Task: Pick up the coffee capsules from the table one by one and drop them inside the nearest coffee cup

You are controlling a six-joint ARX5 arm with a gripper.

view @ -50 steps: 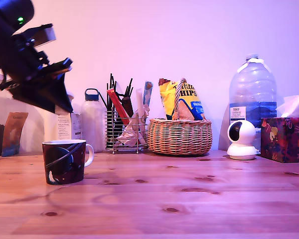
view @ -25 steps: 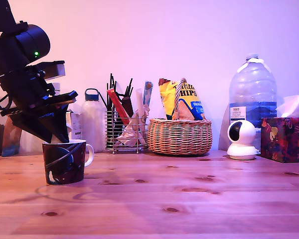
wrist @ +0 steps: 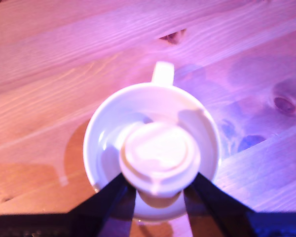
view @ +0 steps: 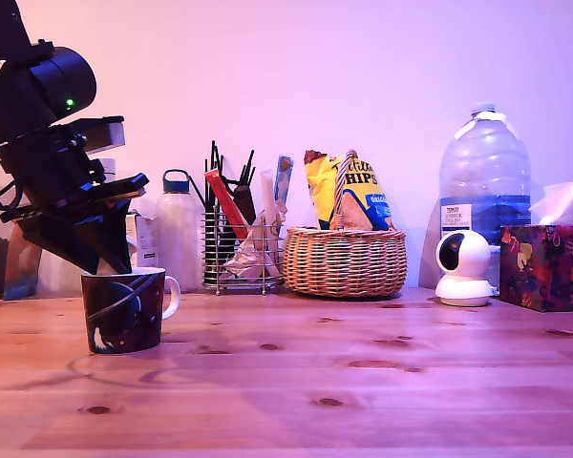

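Gripping the cream-white coffee capsule (wrist: 158, 157) between its two dark fingers (wrist: 110, 196), the gripper (wrist: 158, 190) holds it right over the white mouth of the coffee cup (wrist: 106, 143). The cup stands on the wooden table (view: 363, 382) at the exterior view's left, with a wicker basket (view: 345, 260) farther back.

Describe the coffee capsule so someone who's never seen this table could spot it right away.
Start at the wooden table and find the dark mug with the white handle at the exterior view's left. The gripper hangs over its white inside, and the capsule sits between the fingers there. It is the only small cream-white round pod in sight.
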